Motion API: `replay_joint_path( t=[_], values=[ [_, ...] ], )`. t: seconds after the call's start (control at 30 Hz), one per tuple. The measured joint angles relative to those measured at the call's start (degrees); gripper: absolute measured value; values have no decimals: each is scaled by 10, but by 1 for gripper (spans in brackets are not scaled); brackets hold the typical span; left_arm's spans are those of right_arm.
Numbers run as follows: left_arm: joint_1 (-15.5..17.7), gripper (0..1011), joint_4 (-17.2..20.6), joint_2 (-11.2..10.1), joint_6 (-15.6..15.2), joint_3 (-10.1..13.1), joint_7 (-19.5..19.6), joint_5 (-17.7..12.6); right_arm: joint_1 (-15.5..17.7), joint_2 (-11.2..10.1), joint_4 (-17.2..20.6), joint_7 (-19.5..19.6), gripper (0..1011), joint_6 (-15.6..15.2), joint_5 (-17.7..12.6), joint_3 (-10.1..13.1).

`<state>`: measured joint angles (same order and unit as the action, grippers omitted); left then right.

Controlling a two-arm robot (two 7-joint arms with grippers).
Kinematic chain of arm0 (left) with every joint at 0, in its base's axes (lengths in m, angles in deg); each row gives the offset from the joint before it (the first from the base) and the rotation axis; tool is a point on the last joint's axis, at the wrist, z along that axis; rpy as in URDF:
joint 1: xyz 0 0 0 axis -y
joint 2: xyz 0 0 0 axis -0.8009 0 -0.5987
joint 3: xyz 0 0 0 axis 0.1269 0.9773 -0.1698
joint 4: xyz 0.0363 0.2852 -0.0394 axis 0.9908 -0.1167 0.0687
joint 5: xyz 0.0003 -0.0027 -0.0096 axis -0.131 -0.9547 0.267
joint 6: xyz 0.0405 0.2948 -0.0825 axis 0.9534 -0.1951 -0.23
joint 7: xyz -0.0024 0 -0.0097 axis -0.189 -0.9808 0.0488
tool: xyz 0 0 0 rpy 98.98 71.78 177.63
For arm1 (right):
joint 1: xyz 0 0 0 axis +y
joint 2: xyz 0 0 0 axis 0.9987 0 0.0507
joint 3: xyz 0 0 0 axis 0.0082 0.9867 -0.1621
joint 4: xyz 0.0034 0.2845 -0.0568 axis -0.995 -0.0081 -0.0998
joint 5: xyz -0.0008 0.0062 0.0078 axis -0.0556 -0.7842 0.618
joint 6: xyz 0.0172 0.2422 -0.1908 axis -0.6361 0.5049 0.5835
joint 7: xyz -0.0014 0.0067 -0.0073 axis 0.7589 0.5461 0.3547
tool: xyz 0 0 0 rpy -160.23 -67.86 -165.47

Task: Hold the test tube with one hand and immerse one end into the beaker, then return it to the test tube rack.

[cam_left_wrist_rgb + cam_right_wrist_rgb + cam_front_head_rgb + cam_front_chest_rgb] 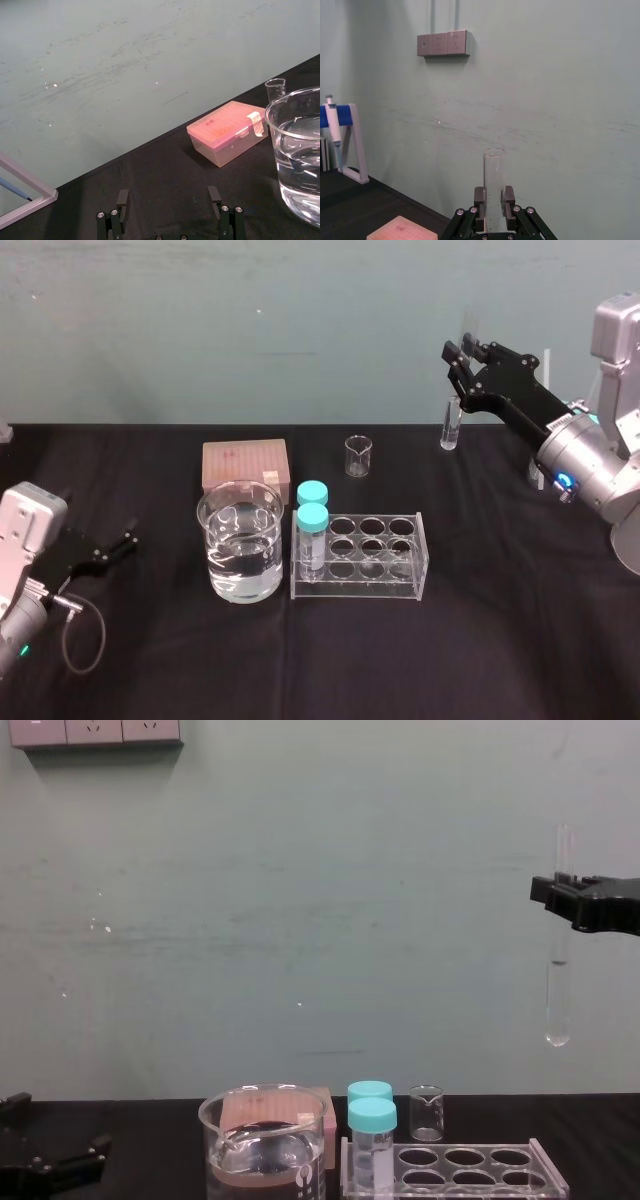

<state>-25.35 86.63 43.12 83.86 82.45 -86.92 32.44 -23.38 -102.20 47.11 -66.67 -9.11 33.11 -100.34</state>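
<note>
My right gripper (pixel 462 358) is raised high over the table's far right and is shut on the test tube (pixel 450 426), which hangs upright in the air. In the chest view the test tube (pixel 557 1000) reaches below the right gripper (pixel 566 888), well above and to the right of the test tube rack (pixel 545 1167). The right wrist view shows both fingers (pixel 480 196) pressed on the test tube (pixel 494 167). The beaker (pixel 240 540), part filled with clear liquid, stands left of the test tube rack (pixel 356 592). My left gripper (pixel 112 546) rests open at the table's left.
Two teal-capped vials (pixel 312 518) stand in the rack's left end. A tiny beaker (pixel 358 455) and a pink box (pixel 244 466) sit behind. A pipette stand (pixel 340 142) is off at the far left. A black cloth covers the table (pixel 500 640).
</note>
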Motion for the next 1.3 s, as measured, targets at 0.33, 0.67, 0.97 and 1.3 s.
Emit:
replay_joint_path(
  t=[0.33,0.67,0.97,1.3],
  values=[
    [0,1000,0,0,0,0,0,0,-5,7,-10,-1,225,2,6,2],
    [0,1000,0,0,0,0,0,0,0,11,-8,-1,225,-1,9,4],
    [0,1000,0,0,0,0,0,0,4,11,-4,-2,226,-4,9,4],
    [0,1000,0,0,0,0,0,0,8,11,-2,-2,225,-7,9,5]
  ],
)
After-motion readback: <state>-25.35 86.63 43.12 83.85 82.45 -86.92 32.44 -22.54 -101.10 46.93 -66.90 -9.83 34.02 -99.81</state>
